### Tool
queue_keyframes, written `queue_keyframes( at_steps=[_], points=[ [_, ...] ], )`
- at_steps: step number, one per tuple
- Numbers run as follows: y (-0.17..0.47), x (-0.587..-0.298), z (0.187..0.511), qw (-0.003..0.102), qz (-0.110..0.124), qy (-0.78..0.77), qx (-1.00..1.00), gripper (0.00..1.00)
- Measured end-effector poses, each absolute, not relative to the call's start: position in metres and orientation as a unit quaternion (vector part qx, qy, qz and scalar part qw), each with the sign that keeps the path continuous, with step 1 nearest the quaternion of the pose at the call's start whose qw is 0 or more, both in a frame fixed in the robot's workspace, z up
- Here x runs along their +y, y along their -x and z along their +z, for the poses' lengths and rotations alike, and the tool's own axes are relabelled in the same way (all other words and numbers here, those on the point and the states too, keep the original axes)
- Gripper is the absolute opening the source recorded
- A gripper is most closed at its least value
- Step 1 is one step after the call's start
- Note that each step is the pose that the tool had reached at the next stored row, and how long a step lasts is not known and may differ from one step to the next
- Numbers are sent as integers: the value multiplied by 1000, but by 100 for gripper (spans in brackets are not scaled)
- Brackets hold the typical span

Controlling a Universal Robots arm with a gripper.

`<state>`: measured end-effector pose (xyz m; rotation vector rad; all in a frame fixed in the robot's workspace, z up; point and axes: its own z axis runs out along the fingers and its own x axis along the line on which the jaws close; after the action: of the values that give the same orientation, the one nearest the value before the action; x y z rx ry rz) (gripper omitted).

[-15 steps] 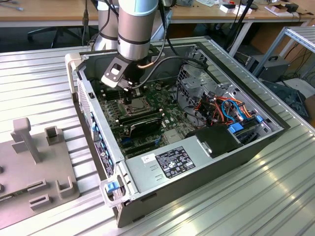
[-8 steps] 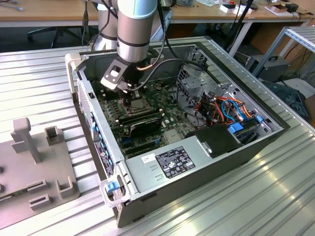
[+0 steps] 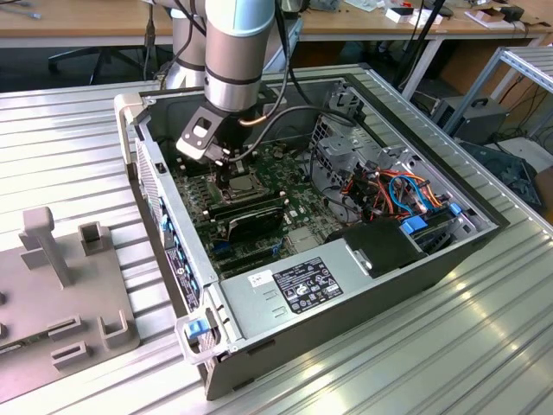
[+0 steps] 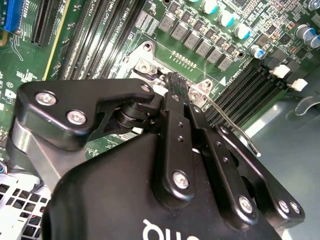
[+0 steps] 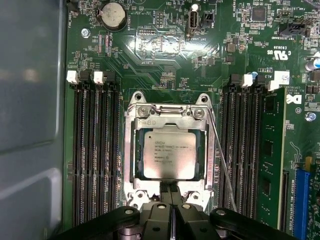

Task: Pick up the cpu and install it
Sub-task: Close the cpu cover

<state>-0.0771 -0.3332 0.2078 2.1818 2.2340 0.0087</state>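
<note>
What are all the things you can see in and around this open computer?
cpu: one, silver-grey, in the socket in the middle of the motherboard
socket frame: one, silvery metal, around the cpu
lever: one, thin metal wire, beside the socket frame
motherboard: one, green, inside the computer case
memory stick: one, green, in a slot beside the socket
coin battery: one, silver, on the motherboard
computer case: one, grey, open, on the table
cables: several, orange and blue, inside the case
table: one, ribbed silver metal
robot arm: one, grey, reaching into the case
end effector: one, black, shut, tips at the socket frame's edge
</note>
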Motion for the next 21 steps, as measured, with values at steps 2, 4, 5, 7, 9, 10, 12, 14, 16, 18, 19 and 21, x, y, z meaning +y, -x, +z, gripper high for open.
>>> queue_keyframes(
  at_steps=[2,4,5,7,9,10,12,14,16,18,19,21],
  points=[
    [77,-333,207,9,3,-699,715,11],
    [77,-333,207,10,3,-699,715,11],
    [77,-333,207,10,3,-699,715,11],
    [77,-333,206,9,3,-699,715,11],
    [77,-333,206,9,3,-699,715,11],
    [77,-333,205,10,3,-699,715,11],
    [77,-333,204,10,2,-699,715,11],
    [77,-333,203,9,3,-699,715,11],
    [77,-333,203,9,3,-699,715,11],
    [77,-333,204,9,3,-699,715,11],
    [77,-333,204,9,3,-699,715,11],
    [77,-333,206,9,4,-699,715,11]
  ],
)
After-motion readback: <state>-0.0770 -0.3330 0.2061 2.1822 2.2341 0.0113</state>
